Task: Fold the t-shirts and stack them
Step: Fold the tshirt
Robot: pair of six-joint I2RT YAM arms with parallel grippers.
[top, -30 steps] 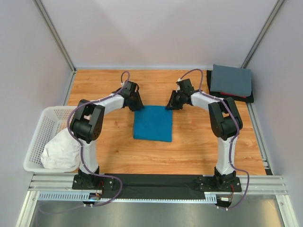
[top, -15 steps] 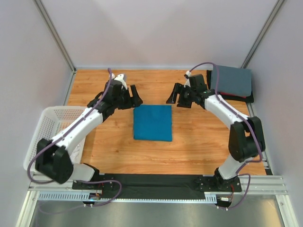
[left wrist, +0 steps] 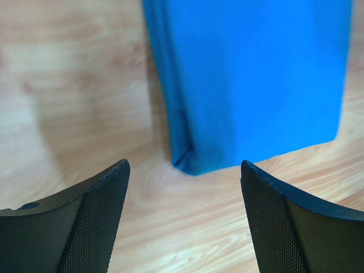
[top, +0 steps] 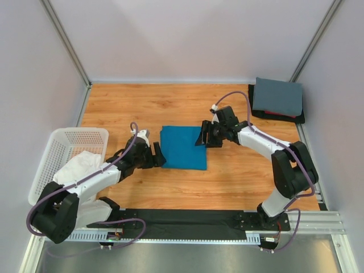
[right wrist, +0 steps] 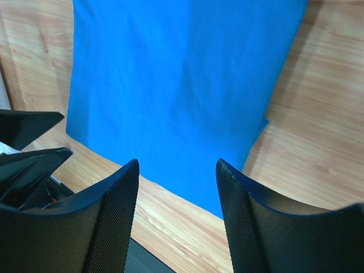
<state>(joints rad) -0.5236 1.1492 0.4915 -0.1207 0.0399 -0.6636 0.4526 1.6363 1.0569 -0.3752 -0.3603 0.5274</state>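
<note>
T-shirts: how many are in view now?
5: teal shirt folded mid-table; white shirt in the basket; grey shirt atop a red shirt and a dark shirt, only edges showing, far right corner. More may be hidden.

The teal-blue t-shirt [top: 183,148] is plain and saturated, with no print. The table [top: 170,105] under it is orange-brown with plank-like wood grain. In the far right corner a slate-grey t-shirt [top: 277,96] lies on top of a stack, with a thin edge of a red t-shirt [top: 278,115] and a black t-shirt [top: 251,105] showing beneath. The laundry basket [top: 68,139] is white mesh and holds a white-cream t-shirt [top: 77,170]. The arms [top: 259,136] are white and black, with purple cables [top: 233,94]. The left gripper [left wrist: 183,170] and right gripper [right wrist: 176,165] have black fingers with a fine dotted texture.
</note>
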